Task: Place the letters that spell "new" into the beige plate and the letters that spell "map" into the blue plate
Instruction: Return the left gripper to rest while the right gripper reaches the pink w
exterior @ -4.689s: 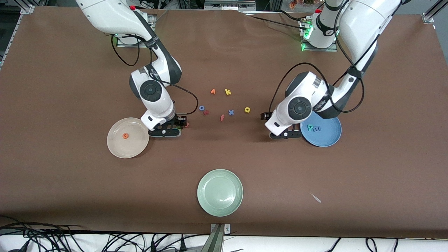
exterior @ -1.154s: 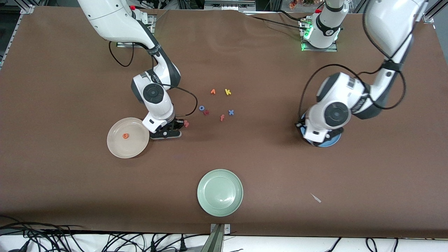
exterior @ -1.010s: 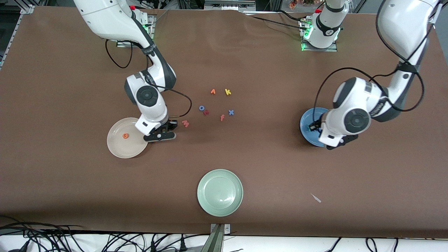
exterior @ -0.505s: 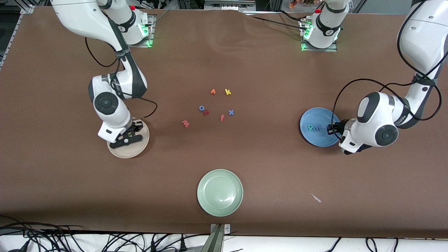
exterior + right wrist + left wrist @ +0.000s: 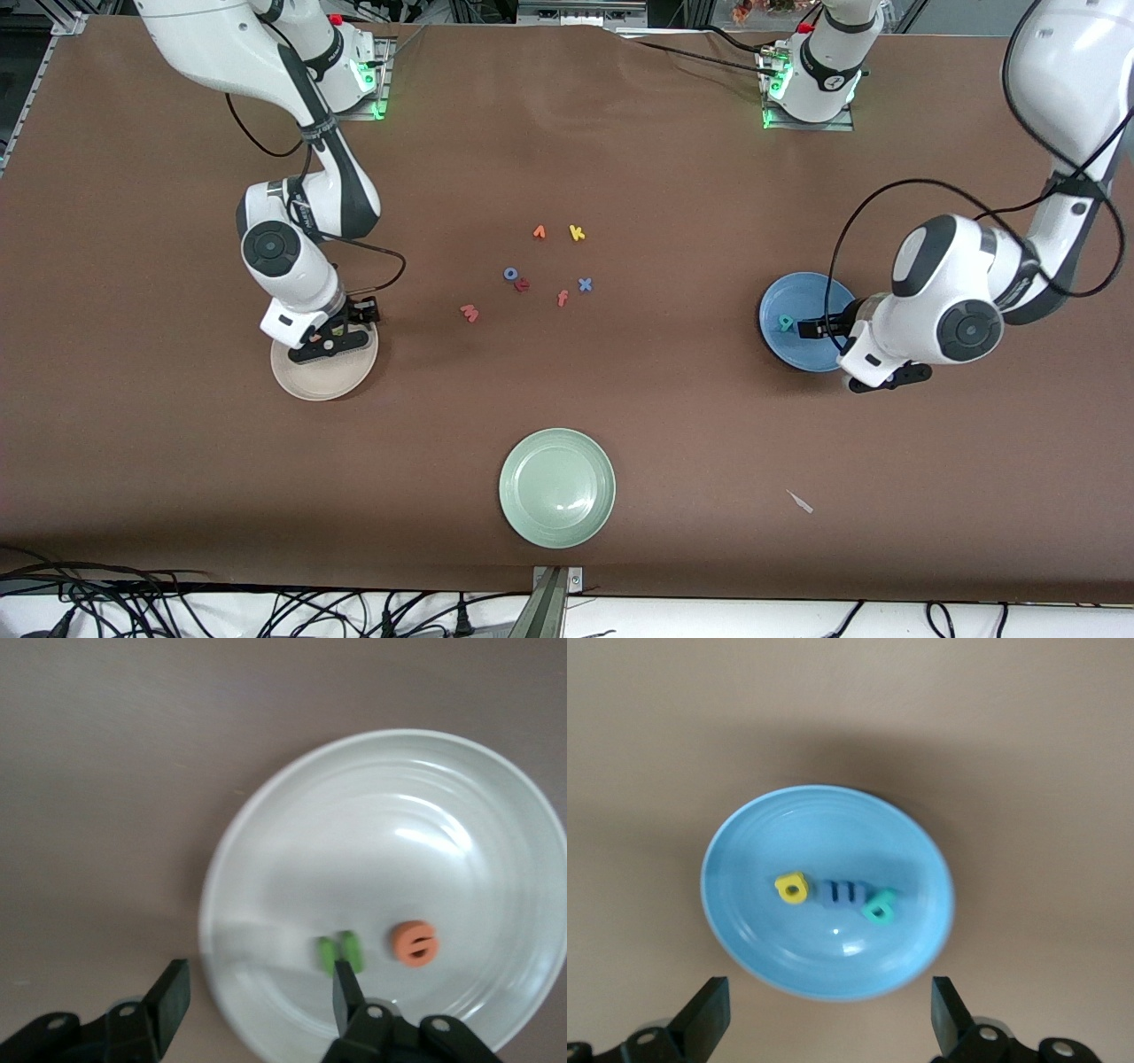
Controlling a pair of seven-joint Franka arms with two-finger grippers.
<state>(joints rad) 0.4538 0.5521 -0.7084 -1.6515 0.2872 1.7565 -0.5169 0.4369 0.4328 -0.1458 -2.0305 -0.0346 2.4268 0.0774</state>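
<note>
In the right wrist view the beige plate (image 5: 266,850) holds the green "n" (image 5: 338,952) and the orange "e" (image 5: 415,943). My right gripper (image 5: 259,992) hangs open over that plate's rim (image 5: 323,383), holding nothing. The pink-red "w" (image 5: 469,312) lies on the table between the beige plate and the other loose letters. The blue plate (image 5: 753,939) holds the yellow "a" (image 5: 794,889), the periwinkle "m" (image 5: 840,894) and the teal "p" (image 5: 880,906). My left gripper (image 5: 828,1023) is open and empty, just off the blue plate's rim (image 5: 802,297).
Mid-table lie an orange "v" (image 5: 539,232), yellow "k" (image 5: 577,233), blue "o" (image 5: 511,273), dark red letter (image 5: 523,284), orange "f" (image 5: 562,298) and blue "x" (image 5: 585,284). A pale green plate (image 5: 557,486) sits nearest the front camera. A white scrap (image 5: 800,501) lies nearby.
Both grippers have opened. The green "n" now lies in the beige plate and the yellow "a" in the blue plate. The left hand has shifted slightly back toward the blue plate.
</note>
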